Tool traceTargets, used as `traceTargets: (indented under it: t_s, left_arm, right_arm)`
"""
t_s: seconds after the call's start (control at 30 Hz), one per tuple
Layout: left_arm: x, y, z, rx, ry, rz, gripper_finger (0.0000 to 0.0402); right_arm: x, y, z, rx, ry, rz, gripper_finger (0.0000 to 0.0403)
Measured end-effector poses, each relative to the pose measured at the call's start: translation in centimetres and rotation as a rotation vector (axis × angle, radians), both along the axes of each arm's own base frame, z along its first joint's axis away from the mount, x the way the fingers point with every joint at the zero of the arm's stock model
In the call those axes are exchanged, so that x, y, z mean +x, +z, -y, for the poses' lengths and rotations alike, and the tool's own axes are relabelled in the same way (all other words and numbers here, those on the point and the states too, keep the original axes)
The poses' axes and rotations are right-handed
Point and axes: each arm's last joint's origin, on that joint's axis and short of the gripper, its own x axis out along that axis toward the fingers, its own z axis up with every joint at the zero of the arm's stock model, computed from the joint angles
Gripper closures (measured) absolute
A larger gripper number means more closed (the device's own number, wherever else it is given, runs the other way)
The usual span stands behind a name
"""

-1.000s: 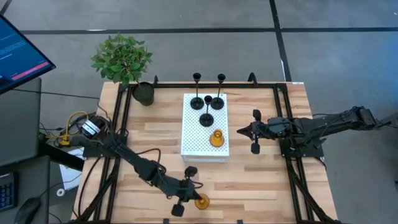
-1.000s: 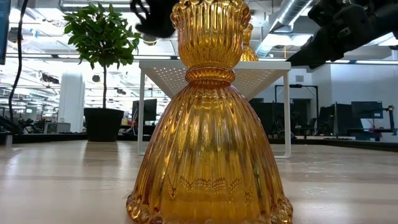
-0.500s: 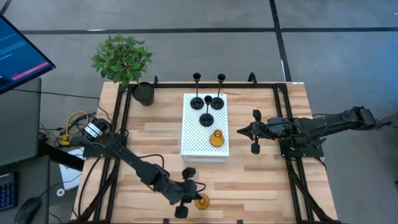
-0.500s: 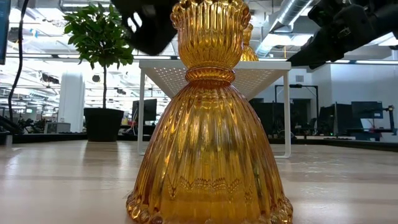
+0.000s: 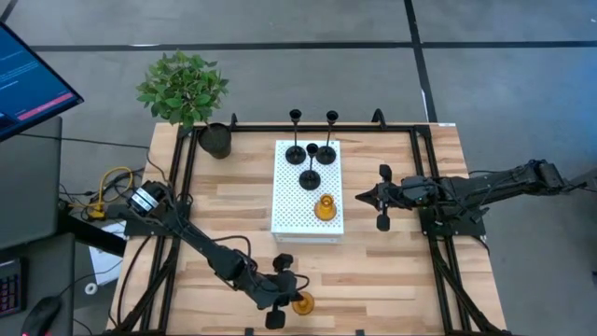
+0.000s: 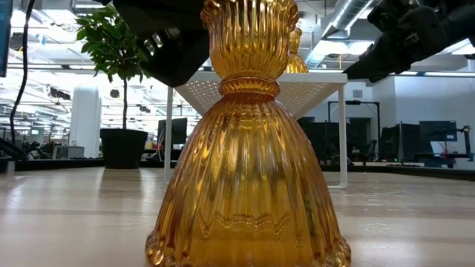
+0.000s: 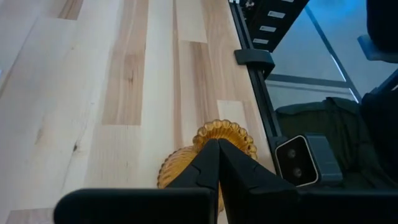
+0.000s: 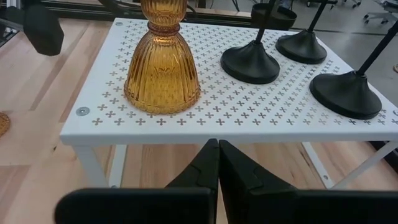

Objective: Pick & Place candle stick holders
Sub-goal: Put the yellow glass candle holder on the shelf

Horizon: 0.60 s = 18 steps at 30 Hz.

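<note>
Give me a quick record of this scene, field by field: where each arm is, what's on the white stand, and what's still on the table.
left gripper: at the table's near edge, beside the amber holder on the table
right gripper: waiting right of the white stand
on the white stand: three black candle holders at the far end, one amber holder nearer
on the wooden table: one amber holder, upright, near the front edge
plant pot: far left corner of the wooden table
holders placed: four of five

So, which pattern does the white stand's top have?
Small cross-shaped holes in rows across the white stand, clearest in the right wrist view.
</note>
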Motion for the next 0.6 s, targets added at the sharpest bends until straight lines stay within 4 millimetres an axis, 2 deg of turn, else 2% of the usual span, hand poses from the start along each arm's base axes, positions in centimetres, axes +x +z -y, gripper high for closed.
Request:
traceTargets:
  t_s: [0.6]
  left_arm:
    - [-0.14, -0.27, -0.26, 0.071, 0.084, -0.003, 0.0399]
  right_arm:
    - [0.00, 0.00, -0.04, 0.016, -0.005, 0.003, 0.0403]
